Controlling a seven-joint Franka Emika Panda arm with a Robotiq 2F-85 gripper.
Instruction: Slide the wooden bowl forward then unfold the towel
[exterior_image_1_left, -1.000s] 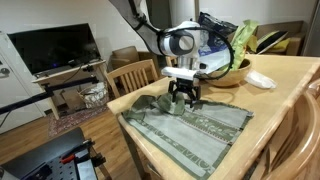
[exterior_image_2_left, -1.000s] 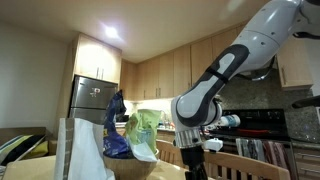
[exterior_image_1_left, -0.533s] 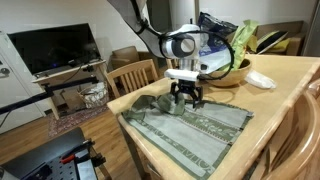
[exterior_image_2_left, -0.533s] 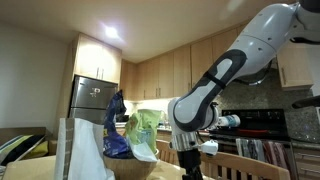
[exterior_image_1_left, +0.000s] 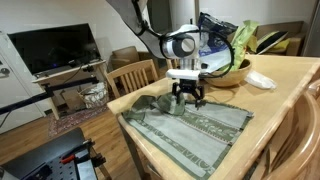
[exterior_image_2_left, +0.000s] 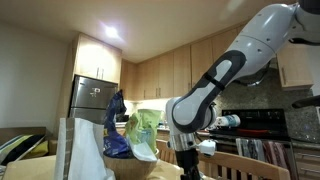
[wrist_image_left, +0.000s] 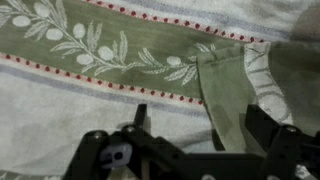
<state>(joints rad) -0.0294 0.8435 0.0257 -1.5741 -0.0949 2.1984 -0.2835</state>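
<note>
The grey-green towel (exterior_image_1_left: 205, 125) lies on the wooden table (exterior_image_1_left: 285, 100), with a rumpled fold at its far corner. My gripper (exterior_image_1_left: 186, 99) hangs open just above that folded part. In the wrist view the towel (wrist_image_left: 100, 50) shows an olive-branch stripe, and a folded-over flap (wrist_image_left: 226, 92) runs down between my spread fingers (wrist_image_left: 140, 115), gripper (wrist_image_left: 203, 125) holding nothing. The wooden bowl (exterior_image_1_left: 234, 72) stands behind the gripper, filled with a light green plastic bag and a blue bag.
A crumpled white plastic bag lies beside the bowl. A wooden chair (exterior_image_1_left: 133, 75) stands at the table's far side and another chair back (exterior_image_1_left: 290, 150) at the near corner. In an exterior view the arm (exterior_image_2_left: 205, 100) reaches down beside the bagged goods (exterior_image_2_left: 135, 135).
The arm has shifted very slightly sideways over the towel's folded corner. The jaws have stayed open and the towel and bowl have not moved.
</note>
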